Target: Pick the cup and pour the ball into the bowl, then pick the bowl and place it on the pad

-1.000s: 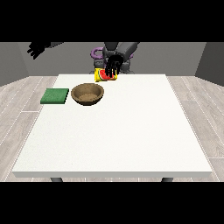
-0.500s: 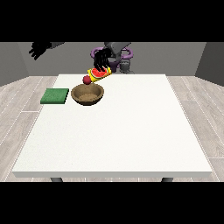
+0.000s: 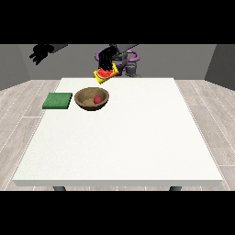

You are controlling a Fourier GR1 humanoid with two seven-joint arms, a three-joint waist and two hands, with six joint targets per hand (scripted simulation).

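A yellow cup (image 3: pixel 106 74) with a red inside hangs tilted above the table's far edge, its mouth turned down toward the bowl. The hand at the view's right (image 3: pixel 106 57) is curled round its upper end. Just below and to the left, a brown wooden bowl (image 3: pixel 85 103) rests on the table with a small red ball (image 3: pixel 97 99) lying inside it. A green square pad (image 3: pixel 58 100) lies flat left of the bowl, near the table's left edge. The hand at the view's left (image 3: pixel 41 52) is raised high off to the far left, away from everything, fingers spread.
The white table (image 3: pixel 137 137) stretches wide toward the camera in front of the bowl. The robot's torso (image 3: pixel 130 62) stands behind the far edge. Wooden floor surrounds the table.
The ball has left the cup and now lies in the bowl. The cup has tipped further while staying above the bowl's far side. The raised hand has shifted slightly.
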